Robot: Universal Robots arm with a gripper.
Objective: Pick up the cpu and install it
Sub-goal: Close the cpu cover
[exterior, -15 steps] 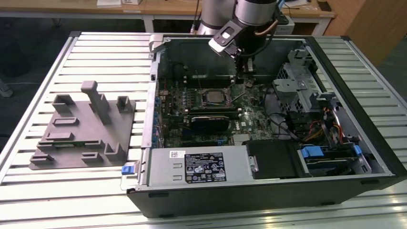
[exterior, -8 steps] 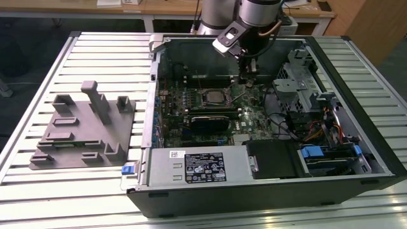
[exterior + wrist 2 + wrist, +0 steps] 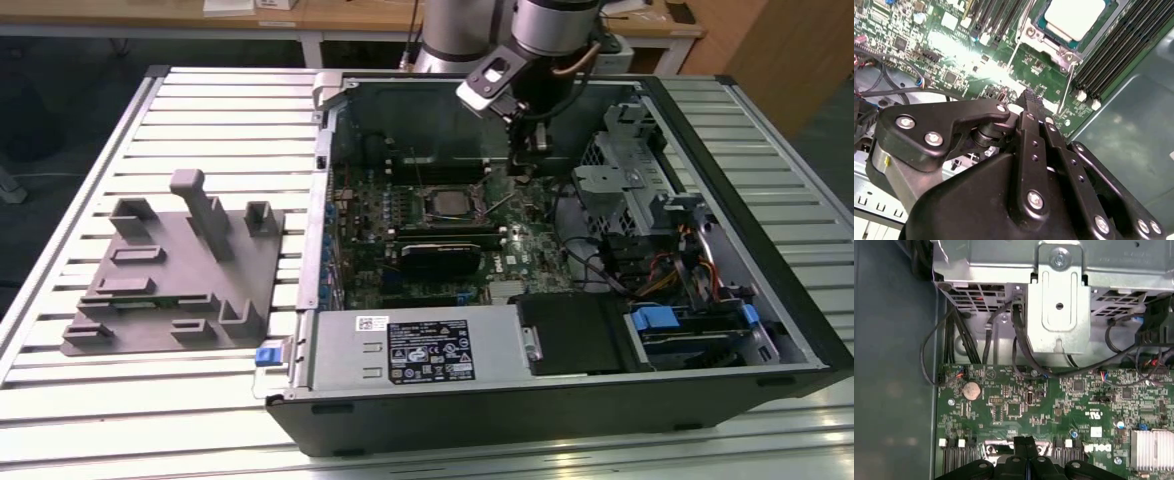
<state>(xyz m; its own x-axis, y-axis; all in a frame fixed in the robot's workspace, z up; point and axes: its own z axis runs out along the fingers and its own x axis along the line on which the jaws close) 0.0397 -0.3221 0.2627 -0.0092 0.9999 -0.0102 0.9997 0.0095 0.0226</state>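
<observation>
The cpu (image 3: pixel 1074 17), a pale silver square, lies flat in the motherboard socket (image 3: pixel 449 203) inside the open computer case (image 3: pixel 747 330). Thin metal socket levers (image 3: pixel 1069 82) stand beside it. My gripper (image 3: pixel 529 172) hangs over the board just to the exterior view's right of the socket, apart from the chip. Its black fingers (image 3: pixel 1030 107) are pressed together with nothing between them; the fingertips (image 3: pixel 1023 442) show closed over the green board in both wrist views.
A grey moulded tray (image 3: pixel 174 270) with upright blocks sits on the slatted table at the exterior view's left. Inside the case are a black heatsink (image 3: pixel 441 258), a metal drive cage (image 3: pixel 1059 310), loose cables (image 3: pixel 627 265) and the power supply (image 3: pixel 427 350).
</observation>
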